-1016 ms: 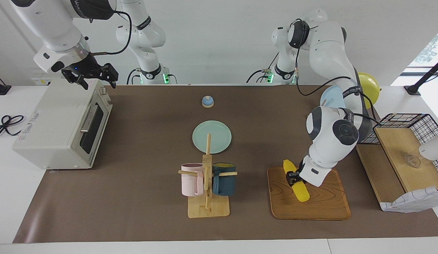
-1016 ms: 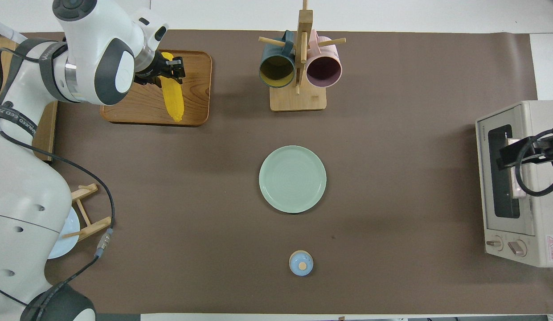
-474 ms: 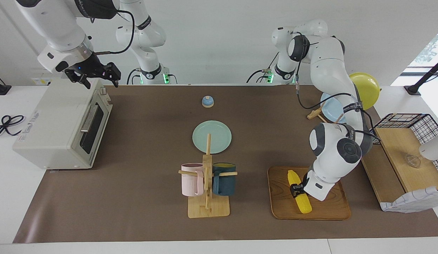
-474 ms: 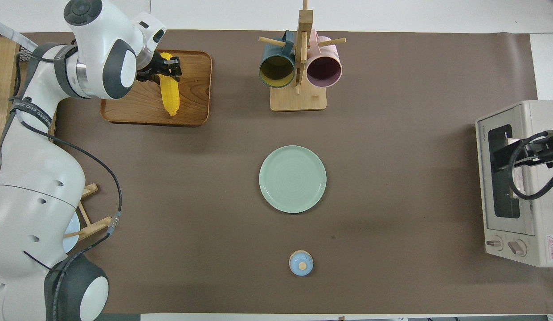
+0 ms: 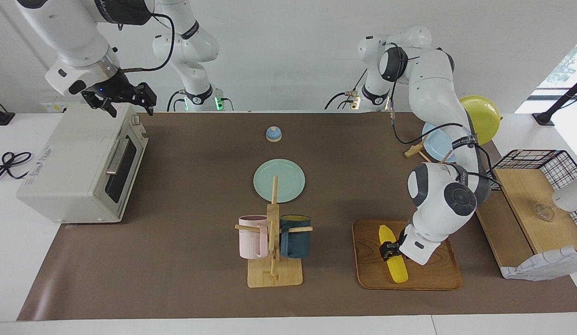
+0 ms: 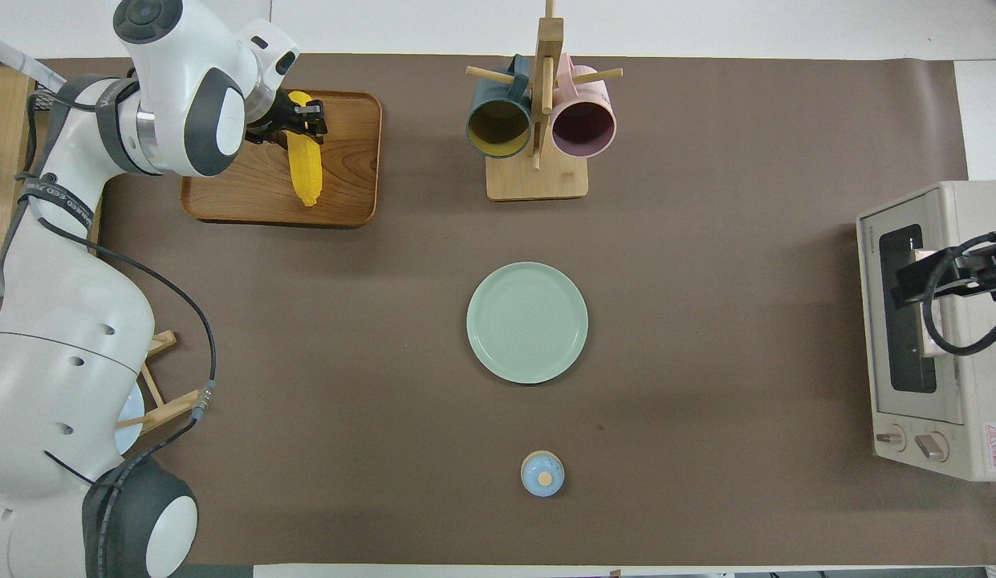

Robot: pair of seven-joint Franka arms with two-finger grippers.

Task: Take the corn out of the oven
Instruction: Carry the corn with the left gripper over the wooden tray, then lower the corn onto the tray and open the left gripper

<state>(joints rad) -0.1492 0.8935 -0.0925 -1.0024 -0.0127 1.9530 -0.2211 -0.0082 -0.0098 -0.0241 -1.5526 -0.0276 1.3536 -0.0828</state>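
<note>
The yellow corn (image 5: pixel 393 257) lies on a wooden tray (image 5: pixel 432 275) at the left arm's end of the table, outside the oven; it also shows in the overhead view (image 6: pixel 306 167). My left gripper (image 5: pixel 389 250) is low over the tray and opening around the corn near its middle. The off-white oven (image 5: pixel 74 163) stands at the right arm's end with its dark glass door closed. My right gripper (image 5: pixel 129 108) hangs open and empty just above the oven's top, near the middle of its door side.
A mint-green plate (image 5: pixel 279 180) lies mid-table. A wooden mug tree (image 5: pixel 273 242) with a pink and a dark blue mug stands beside the tray. A small blue knobbed lid (image 5: pixel 273 133) lies near the robots. A wooden shelf with a wire basket (image 5: pixel 530 160) stands at the left arm's end.
My left gripper has lowered the corn from above the tray onto it and turned it slightly. My right gripper has shifted only slightly over the oven's top.
</note>
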